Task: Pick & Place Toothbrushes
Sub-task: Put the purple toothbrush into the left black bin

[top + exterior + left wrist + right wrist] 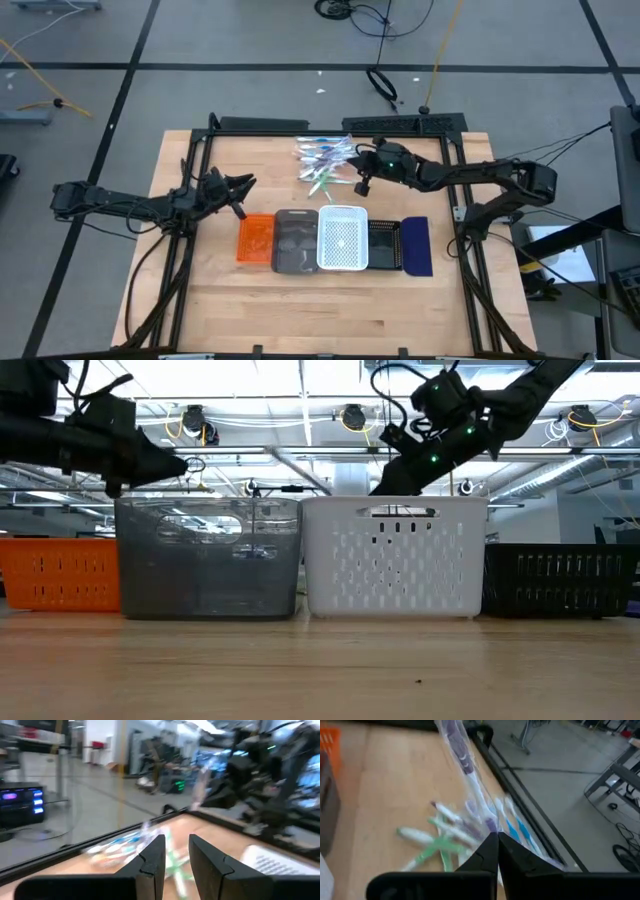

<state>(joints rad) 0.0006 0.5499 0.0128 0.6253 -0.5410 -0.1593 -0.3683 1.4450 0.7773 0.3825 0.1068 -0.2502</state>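
Right fingers [497,851] clamped on purple toothbrush [465,770], apparently pointing away; left fingers [176,860] slightly apart, holding nothing.

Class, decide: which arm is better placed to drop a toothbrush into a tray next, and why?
Probably right. The right gripper already pinches a toothbrush, beside the white tray. The left gripper hangs open, holding nothing, near the orange tray.

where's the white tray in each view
High view: white tray in the tray row, between the grey tray and the black one.
Low view: centre-right, right of the grey tray.
Left wrist view: pale edge at lower right.
Right wrist view: pale edge at lower left.
Shared landmark: the toothbrush pile.
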